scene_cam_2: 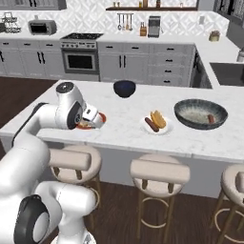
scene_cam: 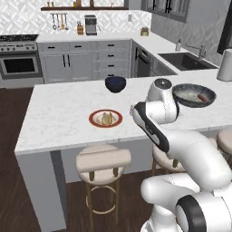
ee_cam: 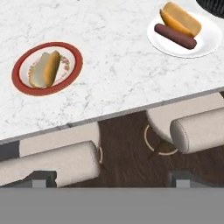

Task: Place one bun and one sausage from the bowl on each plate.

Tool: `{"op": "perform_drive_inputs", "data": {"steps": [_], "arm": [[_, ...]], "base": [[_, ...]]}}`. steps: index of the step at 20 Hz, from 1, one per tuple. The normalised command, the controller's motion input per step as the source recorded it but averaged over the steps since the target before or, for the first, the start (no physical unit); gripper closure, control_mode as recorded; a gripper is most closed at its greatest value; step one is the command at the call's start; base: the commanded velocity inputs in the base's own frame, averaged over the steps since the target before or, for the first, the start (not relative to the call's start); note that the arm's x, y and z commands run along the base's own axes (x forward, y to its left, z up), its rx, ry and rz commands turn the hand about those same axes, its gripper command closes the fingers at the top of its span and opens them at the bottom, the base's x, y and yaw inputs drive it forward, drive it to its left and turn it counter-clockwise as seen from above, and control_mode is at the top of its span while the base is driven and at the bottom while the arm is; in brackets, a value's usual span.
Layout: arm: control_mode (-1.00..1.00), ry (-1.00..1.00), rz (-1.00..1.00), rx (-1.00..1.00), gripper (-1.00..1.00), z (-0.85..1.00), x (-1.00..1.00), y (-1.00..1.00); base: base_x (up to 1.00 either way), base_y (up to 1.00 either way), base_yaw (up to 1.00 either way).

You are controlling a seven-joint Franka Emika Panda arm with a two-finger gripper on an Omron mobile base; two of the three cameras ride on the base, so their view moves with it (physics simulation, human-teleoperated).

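Your tool (ee_cam: 112,181) is hanging released over the stools, off the counter (ee_cam: 109,65) edge. Beyond it, the red-rimmed plate (ee_cam: 17,76) is carrying one bun (ee_cam: 45,69); the bowl (scene_cam_2: 200,114) is holding a sausage (scene_cam_2: 211,118).

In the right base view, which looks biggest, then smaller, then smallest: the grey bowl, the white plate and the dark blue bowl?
1. The grey bowl looks widest.
2. The white plate.
3. The dark blue bowl looks smallest, but it sits farther from the camera, so its place below the plate is unsure.

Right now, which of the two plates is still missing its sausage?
The red-rimmed plate: it holds only a bun. The white plate already has both bun and sausage.
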Motion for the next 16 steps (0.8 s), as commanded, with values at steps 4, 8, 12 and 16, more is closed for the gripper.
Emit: {"op": "perform_drive_inputs", "data": {"steps": [4, 8, 12, 16], "arm": [[1.00, 0.00, 0.00, 0.00, -1.00, 0.00, 0.00, 0.00], [1.00, 0.00, 0.00, 0.00, -1.00, 0.00, 0.00, 0.00], [1.00, 0.00, 0.00, 0.00, -1.00, 0.00, 0.00, 0.00], [1.00, 0.00, 0.00, 0.00, -1.00, 0.00, 0.00, 0.00]], "base": [[-0.36, -1.00, 0.00], [-0.03, -1.00, 0.00], [0.09, -1.00, 0.00], [0.73, -1.00, 0.05]]}}
